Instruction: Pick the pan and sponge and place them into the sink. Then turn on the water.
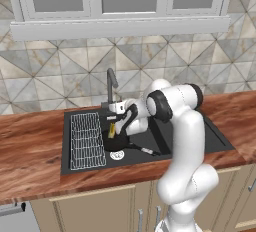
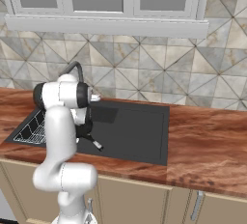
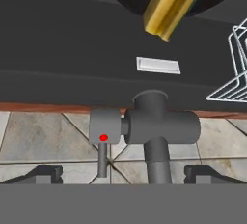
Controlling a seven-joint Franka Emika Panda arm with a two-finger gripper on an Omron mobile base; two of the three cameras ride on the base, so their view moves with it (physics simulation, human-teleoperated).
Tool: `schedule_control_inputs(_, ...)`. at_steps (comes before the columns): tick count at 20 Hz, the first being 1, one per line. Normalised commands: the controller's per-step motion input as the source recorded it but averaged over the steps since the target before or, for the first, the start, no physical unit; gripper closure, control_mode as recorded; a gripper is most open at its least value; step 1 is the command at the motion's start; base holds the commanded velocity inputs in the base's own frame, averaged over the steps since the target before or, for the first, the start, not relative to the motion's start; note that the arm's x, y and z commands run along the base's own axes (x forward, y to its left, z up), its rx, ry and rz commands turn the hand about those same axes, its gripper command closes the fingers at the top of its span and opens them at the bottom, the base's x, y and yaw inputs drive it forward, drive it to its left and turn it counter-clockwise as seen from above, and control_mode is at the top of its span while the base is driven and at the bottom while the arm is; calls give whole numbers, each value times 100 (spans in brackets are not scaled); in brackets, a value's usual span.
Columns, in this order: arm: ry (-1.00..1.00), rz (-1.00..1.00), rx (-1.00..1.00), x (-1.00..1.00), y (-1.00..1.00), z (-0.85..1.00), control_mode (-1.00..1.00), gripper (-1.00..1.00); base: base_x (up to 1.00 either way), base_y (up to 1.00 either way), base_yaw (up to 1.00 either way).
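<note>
Since both items already lie in the basin, we log this as the tap step.
Pan: pan (image 1: 116, 142) sits on the floor of the sink (image 1: 210, 135), near the drain, handle running out toward the front right; its placing looks done.
Sponge: sponge (image 1: 112, 130), yellow, leans tilted at the pan's rim; in the hand view it shows as a yellow block (image 3: 170, 6) over the pan's dark edge (we cannot tell whether it rests inside the pan or against it).
Rack: white wire rack (image 1: 86, 140) fills the left part of the basin, apart from the pan.
Faucet: faucet (image 1: 111, 83) stands at the back edge of the sink; the hand view looks straight at its grey body (image 3: 161, 126), with a side lever (image 3: 104, 127) marked by a red dot.
Water: we see no stream, so we judge the tap off.
Pincer: pincer (image 3: 124, 174) spread wide, holding nothing; tips stand either side of the faucet stem, not touching it as far as we can tell.
Why so held: we judge the hand is lined up on the faucet so that it can reach the lever.
Table: wooden table (image 1: 30, 151) surrounds the sink.
Risk: lever is small; a push on the body instead would do nothing.
</note>
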Motion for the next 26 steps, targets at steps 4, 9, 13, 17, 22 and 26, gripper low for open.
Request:
schedule_control_inputs(4, -4, 9, 7, 14, -17, -20, -100, -100, 0, 0, 0)
schedule_control_inputs(9, -5, 6, 0, 25, -17, -15, -100, -100, 0, 0, 0)
schedule_control_inputs(13, -2, 4, 0, 31, -22, -15, -100, -100, 0, 0, 0)
schedule_control_inputs(17, 0, 3, 0, 35, -16, -18, -100, -100, 0, 0, 0)
schedule_control_inputs(22, -3, 0, 2, 37, -3, -21, -100, -100, 0, 0, 0)
schedule_control_inputs(26, -5, 0, 4, 33, -1, -24, -100, -100, 0, 0, 0)
